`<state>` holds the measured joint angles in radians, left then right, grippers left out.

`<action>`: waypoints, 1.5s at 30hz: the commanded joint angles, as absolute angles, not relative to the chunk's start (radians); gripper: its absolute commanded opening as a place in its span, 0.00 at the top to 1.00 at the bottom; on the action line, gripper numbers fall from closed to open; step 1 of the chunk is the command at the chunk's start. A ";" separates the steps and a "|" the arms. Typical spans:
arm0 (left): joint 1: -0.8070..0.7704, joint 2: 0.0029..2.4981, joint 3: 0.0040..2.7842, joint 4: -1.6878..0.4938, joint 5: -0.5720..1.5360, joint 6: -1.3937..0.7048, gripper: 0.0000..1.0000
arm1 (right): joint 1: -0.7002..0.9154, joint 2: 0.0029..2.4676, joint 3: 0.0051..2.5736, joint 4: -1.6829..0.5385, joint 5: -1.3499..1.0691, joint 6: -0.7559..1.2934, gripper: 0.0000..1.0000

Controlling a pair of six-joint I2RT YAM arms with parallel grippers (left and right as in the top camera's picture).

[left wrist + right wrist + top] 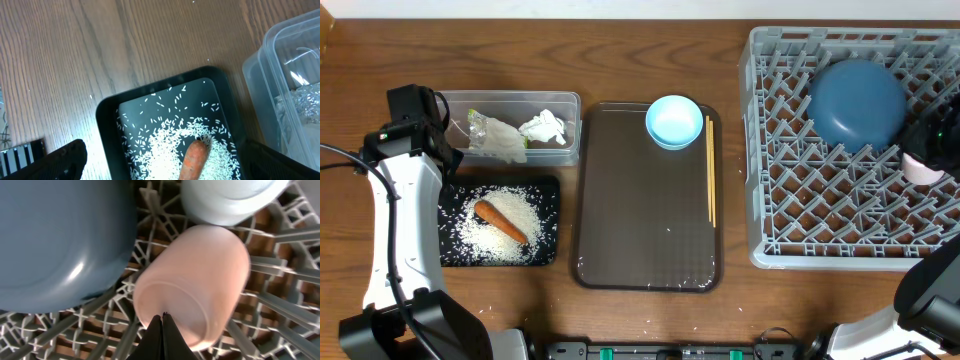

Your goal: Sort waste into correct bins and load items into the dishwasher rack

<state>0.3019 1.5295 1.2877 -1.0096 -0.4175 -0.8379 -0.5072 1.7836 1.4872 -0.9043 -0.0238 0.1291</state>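
Wood-grain table (650, 60) beneath grey rack (820, 262)

i take the brown serving tray (650, 220) as my mark: one of those. on it i count one light-blue bowl (674, 121) and the chopsticks (710, 170), which lie too close together to tell one stick from two. left of it are two bins, one clear tub (570, 100) and one black tray (556, 215), plus one carrot (500, 221), one tissue (544, 127), one wrapper (495, 138) and rice grains (510, 238) past counting. right of it are one dishwasher rack (840, 215), one dark-blue bowl (856, 103), one pinkish cup (195, 280), and one pale rounded thing (230, 200) i can't name. two bowls in all.
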 commanded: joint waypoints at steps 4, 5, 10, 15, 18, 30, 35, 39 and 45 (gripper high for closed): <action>0.305 1.526 1.285 -1.012 -0.423 -0.844 0.01 | -0.512 1.789 1.567 -0.941 0.111 0.157 0.99; 0.305 1.526 1.285 -1.012 -0.423 -0.844 0.01 | -0.513 1.789 1.571 -0.947 0.132 0.167 0.99; 0.305 1.526 1.285 -1.012 -0.423 -0.844 0.01 | -0.514 1.789 1.571 -0.954 0.180 0.191 0.99; 0.305 1.526 1.285 -1.012 -0.423 -0.844 0.01 | -0.514 1.788 1.571 -0.955 0.179 0.198 0.99; 0.305 1.526 1.285 -1.012 -0.423 -0.844 0.01 | -0.514 1.788 1.571 -0.954 0.159 0.197 0.99; 0.305 1.526 1.285 -1.012 -0.423 -0.844 0.01 | -0.513 1.788 1.560 -0.934 0.099 0.194 0.99; 0.305 1.526 1.285 -1.012 -0.423 -0.844 0.01 | -0.515 1.792 1.555 -0.923 0.165 0.194 0.98; 0.305 1.526 1.285 -1.012 -0.423 -0.844 0.01 | -0.519 1.795 1.555 -0.925 0.153 0.194 0.98; 0.305 1.526 1.285 -1.012 -0.423 -0.844 0.01 | -0.518 1.818 1.555 -0.926 0.145 0.194 0.98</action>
